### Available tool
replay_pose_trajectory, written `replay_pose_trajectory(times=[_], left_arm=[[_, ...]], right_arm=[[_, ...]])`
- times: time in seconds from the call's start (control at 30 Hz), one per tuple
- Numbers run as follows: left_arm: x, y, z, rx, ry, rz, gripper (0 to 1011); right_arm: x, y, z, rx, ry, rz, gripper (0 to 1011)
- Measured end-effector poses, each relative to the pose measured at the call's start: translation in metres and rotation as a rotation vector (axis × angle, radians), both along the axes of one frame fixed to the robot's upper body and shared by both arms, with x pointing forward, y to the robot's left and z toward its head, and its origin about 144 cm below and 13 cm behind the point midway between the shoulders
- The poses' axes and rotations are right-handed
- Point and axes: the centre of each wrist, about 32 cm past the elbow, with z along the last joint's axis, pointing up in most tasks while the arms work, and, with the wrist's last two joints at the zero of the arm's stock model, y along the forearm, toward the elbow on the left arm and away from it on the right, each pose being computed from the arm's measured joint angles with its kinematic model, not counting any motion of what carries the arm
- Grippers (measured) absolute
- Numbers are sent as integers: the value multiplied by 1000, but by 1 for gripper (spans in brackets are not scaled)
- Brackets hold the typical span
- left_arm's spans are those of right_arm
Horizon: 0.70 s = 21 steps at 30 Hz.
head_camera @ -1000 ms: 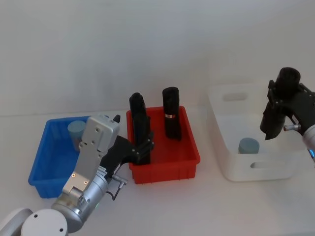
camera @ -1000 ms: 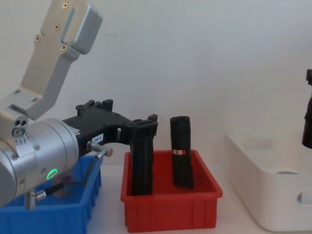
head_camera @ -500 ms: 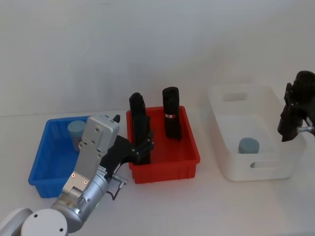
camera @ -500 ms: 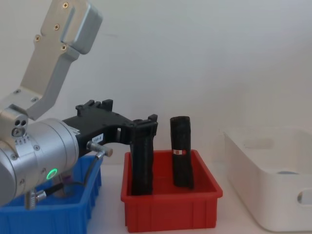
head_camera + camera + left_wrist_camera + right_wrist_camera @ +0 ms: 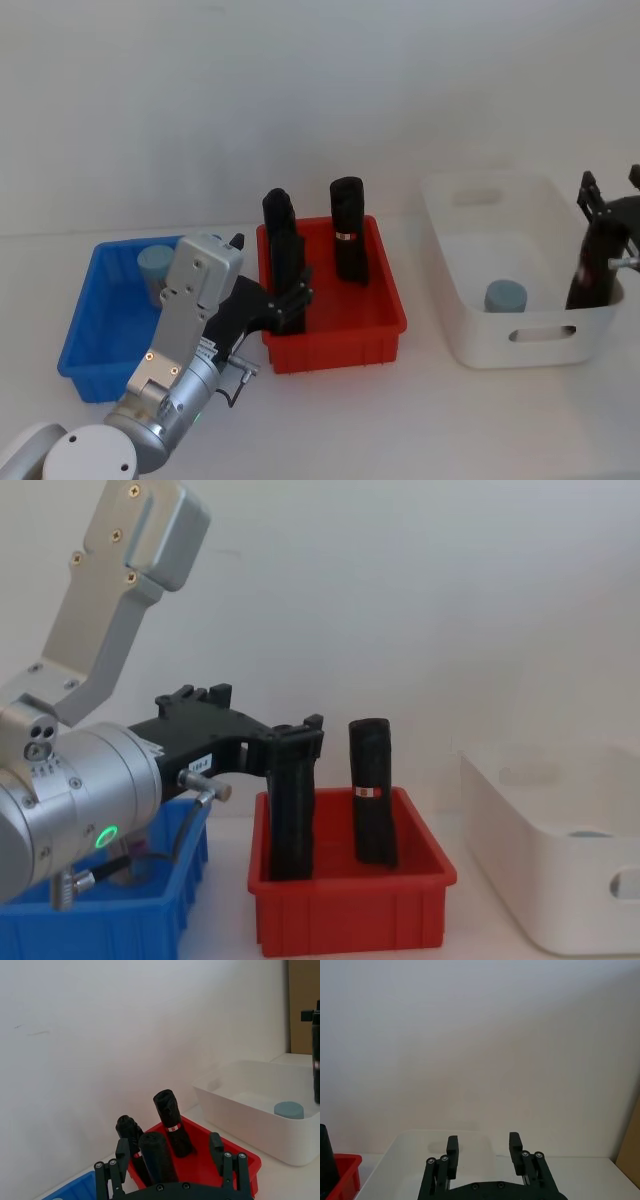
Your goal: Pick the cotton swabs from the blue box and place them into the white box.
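Observation:
One jar of cotton swabs with a pale blue lid stands in the back corner of the blue box on the left. Another jar sits inside the white box on the right; the left wrist view also shows this jar. My left gripper hovers at the near left corner of the red bin, open and holding nothing. My right gripper hangs at the white box's right end, open and empty.
A red bin stands between the two boxes and holds tall black rolls. My left arm's silver housing covers much of the blue box in the chest view. A white wall runs close behind the table.
My right gripper has moved right and down, from above the white box to its right end. The left arm and the jars have stayed still.

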Motion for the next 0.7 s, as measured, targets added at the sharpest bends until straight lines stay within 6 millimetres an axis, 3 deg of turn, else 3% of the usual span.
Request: replay_pose_trajectory(times=[0.2, 0.5, 0.7], left_arm=[[0, 0, 0, 0, 0, 0, 1004], [0, 0, 0, 0, 0, 0, 1004], [0, 0, 0, 0, 0, 0, 1004]], right_arm=[[4, -1, -3, 1, -3, 6, 778], [7, -1, -5, 2, -12, 18, 1001], [8, -1, -6, 4, -18, 26, 1001]])
